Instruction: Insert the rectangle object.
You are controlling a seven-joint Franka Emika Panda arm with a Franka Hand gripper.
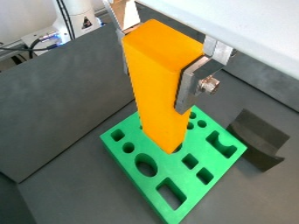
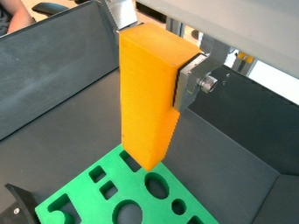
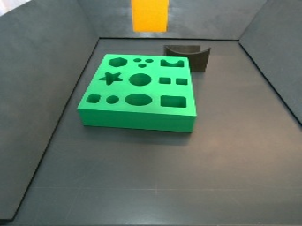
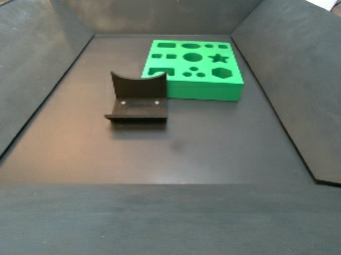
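Note:
My gripper (image 1: 158, 66) is shut on the rectangle object (image 1: 158, 96), a long orange bar, near its upper end. The silver fingers (image 1: 193, 80) press on opposite sides of the bar, as both wrist views show (image 2: 158, 61). The bar (image 2: 146, 105) hangs upright, with its lower end above the green block (image 1: 163, 171) and apart from it. The block (image 3: 138, 93) has several shaped holes and lies flat on the dark floor. In a side view only the bar's lower end (image 3: 150, 15) shows, high above the block's far side. The other side view shows the block (image 4: 197, 68) but neither gripper nor bar.
The dark fixture (image 4: 136, 98) stands on the floor beside the block and also shows in three other views (image 3: 189, 55) (image 1: 260, 136) (image 2: 17, 201). Dark sloping walls (image 3: 48, 62) enclose the floor on all sides.

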